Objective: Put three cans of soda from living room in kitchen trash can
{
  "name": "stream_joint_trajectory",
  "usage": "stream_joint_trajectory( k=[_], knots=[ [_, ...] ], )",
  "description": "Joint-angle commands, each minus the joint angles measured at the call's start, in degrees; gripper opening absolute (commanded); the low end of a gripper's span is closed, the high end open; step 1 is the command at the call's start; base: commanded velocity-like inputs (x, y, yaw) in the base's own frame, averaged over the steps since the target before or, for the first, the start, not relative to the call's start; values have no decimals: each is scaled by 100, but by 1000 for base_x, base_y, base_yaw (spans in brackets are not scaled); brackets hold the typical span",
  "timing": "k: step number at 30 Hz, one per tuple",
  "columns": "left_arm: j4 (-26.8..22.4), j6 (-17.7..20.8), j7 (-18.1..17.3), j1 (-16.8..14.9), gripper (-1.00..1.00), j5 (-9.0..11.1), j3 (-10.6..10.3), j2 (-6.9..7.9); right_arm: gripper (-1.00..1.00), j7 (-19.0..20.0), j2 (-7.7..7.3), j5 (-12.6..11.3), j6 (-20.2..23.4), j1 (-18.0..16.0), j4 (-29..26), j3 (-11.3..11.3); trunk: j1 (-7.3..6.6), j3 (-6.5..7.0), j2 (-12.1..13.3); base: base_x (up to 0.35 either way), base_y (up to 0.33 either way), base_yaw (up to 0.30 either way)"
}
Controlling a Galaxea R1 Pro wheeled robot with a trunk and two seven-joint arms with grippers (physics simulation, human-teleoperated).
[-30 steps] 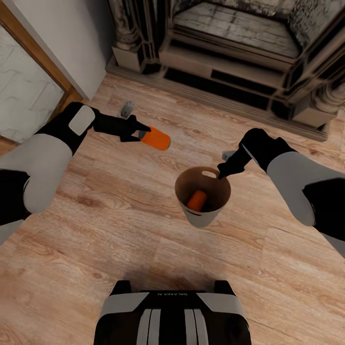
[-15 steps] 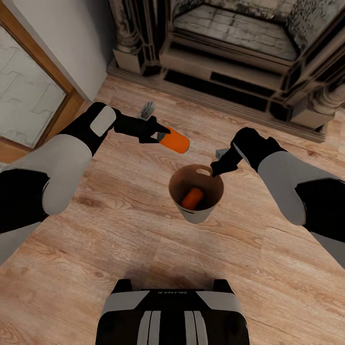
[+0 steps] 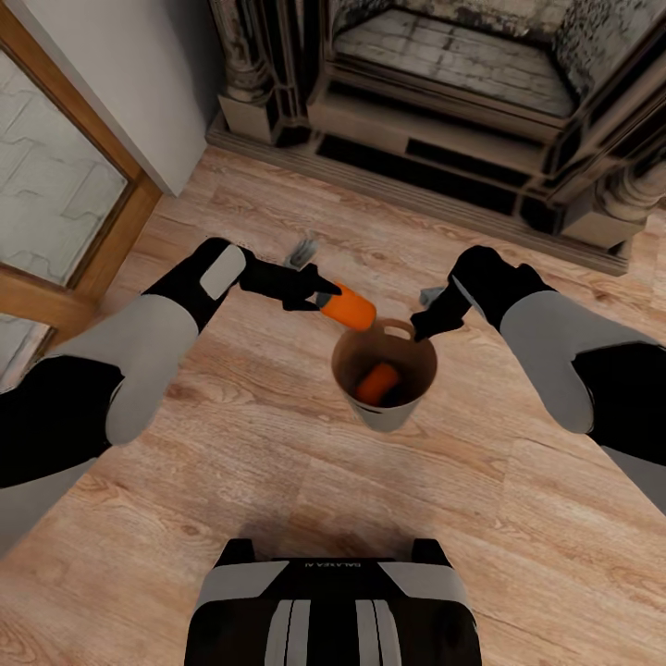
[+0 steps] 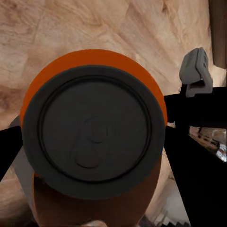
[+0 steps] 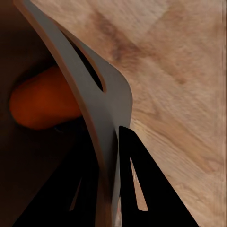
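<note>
Trash can [image 3: 384, 407], held above the plank floor [image 3: 277, 462] by the right gripper [image 3: 424, 326] pinching its rim, contains one orange can [image 3: 377, 383], while the left gripper [image 3: 319, 298] grips a second orange can [image 3: 348, 307] at its rim.

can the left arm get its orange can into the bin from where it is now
Probably yes: the left gripper holds the orange can at the bin rim, and the opening looks free despite one can inside.
</note>
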Motion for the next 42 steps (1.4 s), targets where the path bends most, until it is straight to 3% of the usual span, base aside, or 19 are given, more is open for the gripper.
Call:
stream_joint_trajectory(
  k=[1, 6, 15, 20, 24, 29, 39, 42],
  knots=[
    [6, 0, 6, 38, -100, -181, -59, -10, -100, 47, 6, -284, 90, -6, 2, -141, 0, 0, 0, 0, 0, 0],
    [-7, 0, 7, 278, -100, -181, -147, -86, -100, -67, 52, -277, 90, -21, 28, -289, 0, 0, 0, 0, 0, 0],
    [-223, 0, 7, 324, -100, -174, -159, -183, -100, -575, 209, -284, 90, -26, 38, -733, 0, 0, 0, 0, 0, 0],
    [-263, 0, 7, 332, -100, -171, -157, -283, -100, -614, 224, -284, 90, -27, 39, -763, 0, 0, 0, 0, 0, 0],
    [-271, 0, 10, 429, -100, -176, -199, -279, -100, -620, 263, -284, 90, -30, 39, -766, 0, 0, 0, 0, 0, 0],
    [-294, 0, 15, 579, -100, -181, -555, -287, -100, -622, 348, -284, 90, -31, 33, -771, 0, 0, 0, 0, 0, 0],
    [-435, 0, 39, 798, -100, -186, -686, -292, -100, -622, 457, -284, 90, -131, 37, -782, 0, 0, 0, 0, 0, 0],
    [-453, 0, 47, 875, -100, -189, -864, -294, -100, -622, 526, -284, 90, -207, 51, -789, 0, 0, 0, 0, 0, 0]
  ],
)
